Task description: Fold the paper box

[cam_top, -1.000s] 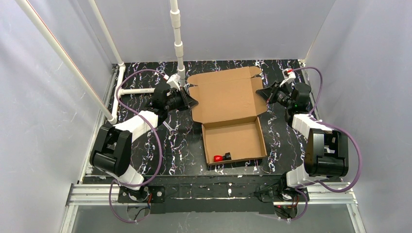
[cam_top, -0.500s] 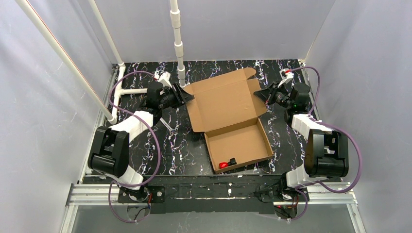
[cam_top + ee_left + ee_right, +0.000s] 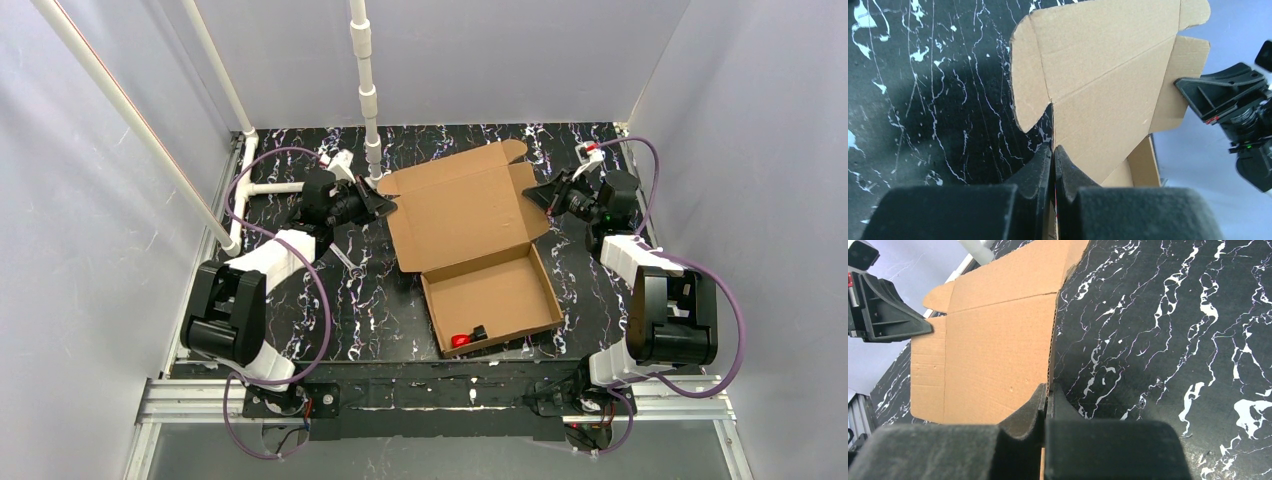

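Observation:
The brown cardboard paper box (image 3: 470,230) lies on the black marbled table, tray part toward me, its open lid (image 3: 462,205) raised at the back and skewed counterclockwise. A small red and black object (image 3: 466,337) sits in the tray's near left corner. My left gripper (image 3: 383,203) is shut on the lid's left edge (image 3: 1052,130). My right gripper (image 3: 537,195) is shut on the lid's right edge (image 3: 1050,360). Each wrist view shows the other gripper across the lid, the right one in the left wrist view (image 3: 1198,90) and the left one in the right wrist view (image 3: 923,327).
A white pipe post (image 3: 366,80) stands just behind the lid's left corner. A white pipe frame (image 3: 262,187) lies at the back left. Grey walls close in both sides. Purple cables (image 3: 318,290) loop from both arms.
The lid has turned a little, and the whole box has rotated on the table and slid a little toward me. Since half a second ago almost nothing has moved.

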You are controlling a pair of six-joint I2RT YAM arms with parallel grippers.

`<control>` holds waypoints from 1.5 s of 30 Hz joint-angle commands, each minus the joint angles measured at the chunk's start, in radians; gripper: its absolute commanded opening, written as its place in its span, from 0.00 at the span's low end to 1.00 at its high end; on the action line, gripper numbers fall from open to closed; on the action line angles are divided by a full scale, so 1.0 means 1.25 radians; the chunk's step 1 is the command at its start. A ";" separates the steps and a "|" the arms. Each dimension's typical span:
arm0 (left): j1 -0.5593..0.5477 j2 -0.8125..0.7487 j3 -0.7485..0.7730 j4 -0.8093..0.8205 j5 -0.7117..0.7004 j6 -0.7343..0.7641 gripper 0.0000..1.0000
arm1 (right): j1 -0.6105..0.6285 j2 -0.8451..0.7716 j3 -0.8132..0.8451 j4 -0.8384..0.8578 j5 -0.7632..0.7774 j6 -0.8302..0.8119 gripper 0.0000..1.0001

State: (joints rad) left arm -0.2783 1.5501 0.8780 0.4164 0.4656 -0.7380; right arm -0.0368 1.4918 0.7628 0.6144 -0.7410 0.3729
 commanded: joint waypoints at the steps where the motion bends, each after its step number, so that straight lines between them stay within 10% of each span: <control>1: -0.002 -0.064 0.009 0.010 0.025 0.114 0.00 | 0.005 -0.021 0.026 -0.012 -0.049 -0.048 0.07; 15: -0.006 -0.184 0.004 0.010 0.001 0.465 0.00 | -0.052 -0.092 0.191 -0.351 -0.318 -0.364 0.79; 21: -0.007 -0.216 -0.007 0.009 0.012 0.521 0.00 | -0.133 -0.075 0.226 -0.355 -0.280 -0.338 0.73; 28: -0.012 -0.243 -0.021 0.010 0.009 0.526 0.00 | -0.102 -0.007 0.235 -0.392 -0.229 -0.344 0.41; 45: -0.032 -0.274 -0.048 0.011 -0.014 0.503 0.00 | 0.067 -0.023 0.231 -0.652 -0.326 -0.712 0.76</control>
State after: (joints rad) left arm -0.3023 1.2526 0.8276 0.4110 0.4221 -0.1123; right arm 0.0246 1.5150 1.0119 -0.0624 -1.1011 -0.3485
